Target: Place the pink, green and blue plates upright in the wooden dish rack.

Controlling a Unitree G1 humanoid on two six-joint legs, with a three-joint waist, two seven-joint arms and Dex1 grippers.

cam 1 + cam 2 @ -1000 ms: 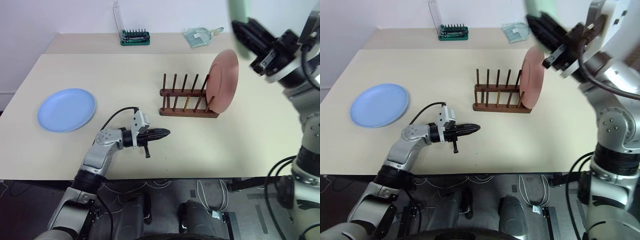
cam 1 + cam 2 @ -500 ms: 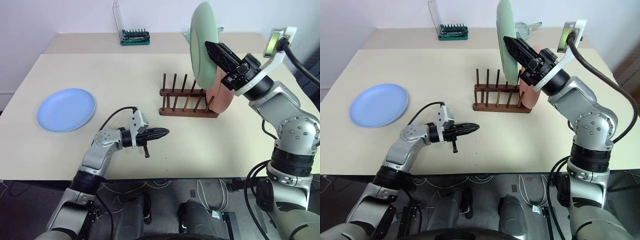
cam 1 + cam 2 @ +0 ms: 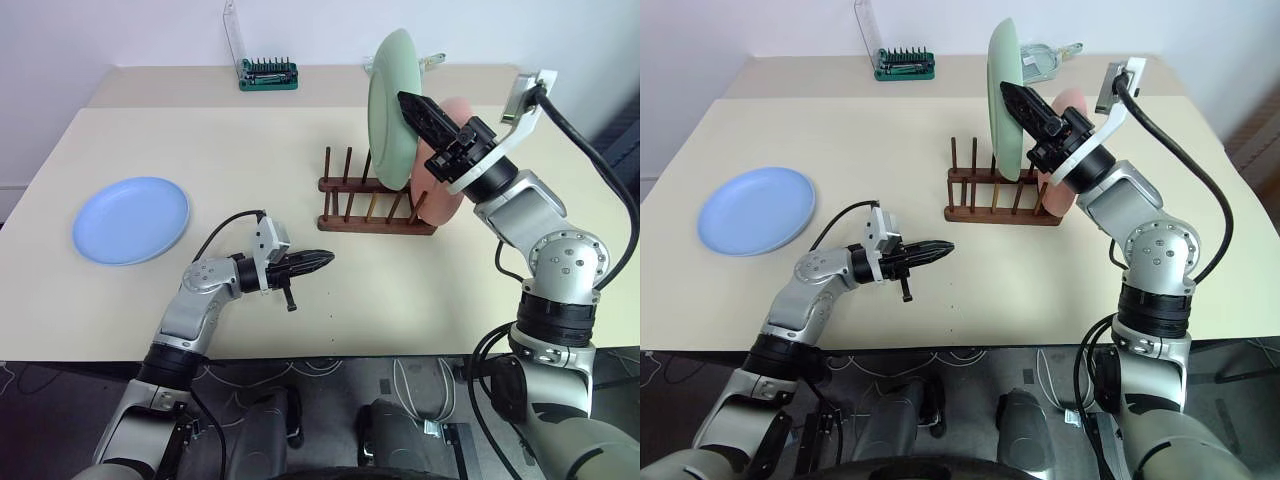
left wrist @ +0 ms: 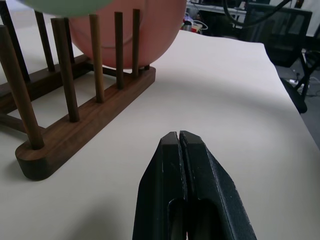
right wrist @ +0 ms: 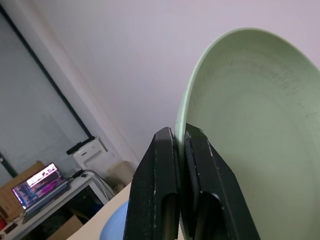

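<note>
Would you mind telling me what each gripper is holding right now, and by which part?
The right gripper pinches the green plate by its rim, holding it upright above the dish rack. The left gripper is shut and holds nothing.

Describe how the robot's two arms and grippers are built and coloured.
Both arms are silver-grey metal segments with black rings at the joints. Each ends in a gripper, the left gripper and the right gripper, with two tapering black fingers of textured plastic. A small white camera block sits on the left wrist, a white bracket on the right. Black cables loop to both wrists.
</note>
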